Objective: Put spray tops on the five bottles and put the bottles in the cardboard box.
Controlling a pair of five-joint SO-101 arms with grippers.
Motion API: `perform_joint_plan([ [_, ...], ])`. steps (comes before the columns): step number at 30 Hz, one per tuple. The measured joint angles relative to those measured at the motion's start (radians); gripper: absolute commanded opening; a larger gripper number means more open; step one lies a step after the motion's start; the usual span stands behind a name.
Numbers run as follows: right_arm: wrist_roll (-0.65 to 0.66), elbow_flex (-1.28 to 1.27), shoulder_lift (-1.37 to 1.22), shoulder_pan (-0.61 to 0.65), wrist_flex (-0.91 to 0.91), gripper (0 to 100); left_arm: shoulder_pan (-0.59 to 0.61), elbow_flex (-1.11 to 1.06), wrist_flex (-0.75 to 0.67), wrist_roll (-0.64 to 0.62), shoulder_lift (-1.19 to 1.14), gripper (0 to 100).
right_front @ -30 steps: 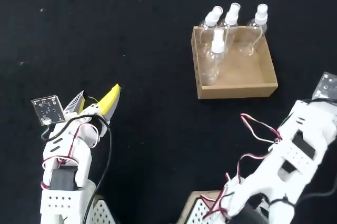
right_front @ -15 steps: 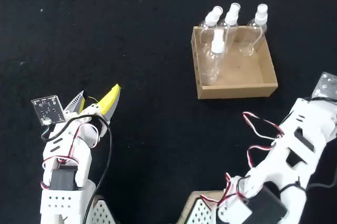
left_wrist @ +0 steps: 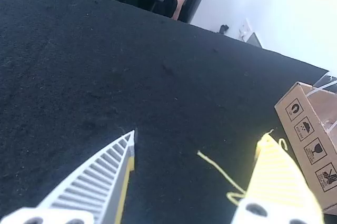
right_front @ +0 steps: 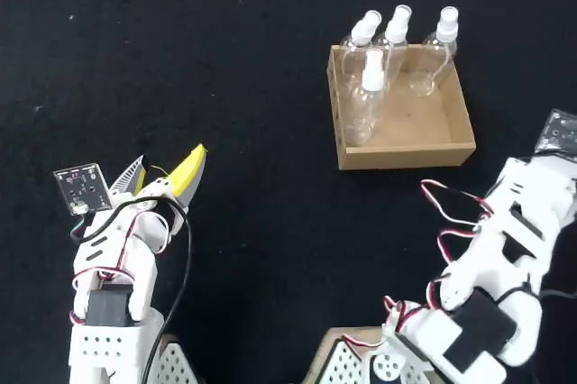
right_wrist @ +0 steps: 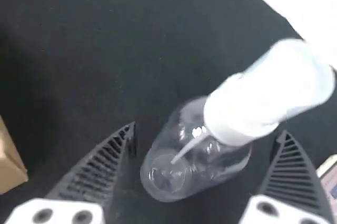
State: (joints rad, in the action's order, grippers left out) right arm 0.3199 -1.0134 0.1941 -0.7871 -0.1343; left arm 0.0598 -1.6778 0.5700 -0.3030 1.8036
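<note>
In the right wrist view a clear bottle [right_wrist: 184, 169] with a white spray top [right_wrist: 263, 100] stands on the black table between the two black fingers of my right gripper [right_wrist: 208, 130]. The gripper is open, with a gap on each side of the bottle. The cardboard box [right_front: 404, 155] sits at the back right and holds several clear bottles with white spray tops [right_front: 372, 71]. My left gripper [right_front: 169, 157] is held above the table at the front left, open and holding nothing, its grey finger [left_wrist: 100, 182] and yellow finger [left_wrist: 274, 176] wide apart.
A corner of the box [left_wrist: 310, 134] lies ahead of the left gripper. The right arm [right_front: 505, 249] stretches along the table's right edge, with red and white wires looping off it. Black cloth [right_front: 225, 68] covers the table.
The right arm has swung toward the table's right edge, its wrist moving a little farther back and its base end turning. The left arm has not moved.
</note>
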Motion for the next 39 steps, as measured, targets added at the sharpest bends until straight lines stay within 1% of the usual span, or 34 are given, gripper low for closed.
perform_joint_plan([
  [6, 0.000, 0.000, -0.077, 0.002, -0.130, 35.0, 0.000, 0.000, 0.000, 0.000, 0.000, 34],
  [12, 0.000, 0.000, -0.147, 0.002, -0.204, 35.0, 0.000, 0.000, 0.000, 0.000, 0.000, 34],
  [19, 0.000, 0.000, -0.150, 0.002, -0.210, 34.5, 0.000, 0.000, 0.000, 0.000, 0.000, 34],
  [24, 0.000, 0.000, -0.163, 0.002, -0.212, 24.3, 0.000, 0.000, 0.000, 0.000, 0.000, 34],
  [39, 0.000, 0.040, -0.184, 0.002, -0.215, 23.7, 0.000, 0.000, 0.000, 0.000, 0.000, 34],
])
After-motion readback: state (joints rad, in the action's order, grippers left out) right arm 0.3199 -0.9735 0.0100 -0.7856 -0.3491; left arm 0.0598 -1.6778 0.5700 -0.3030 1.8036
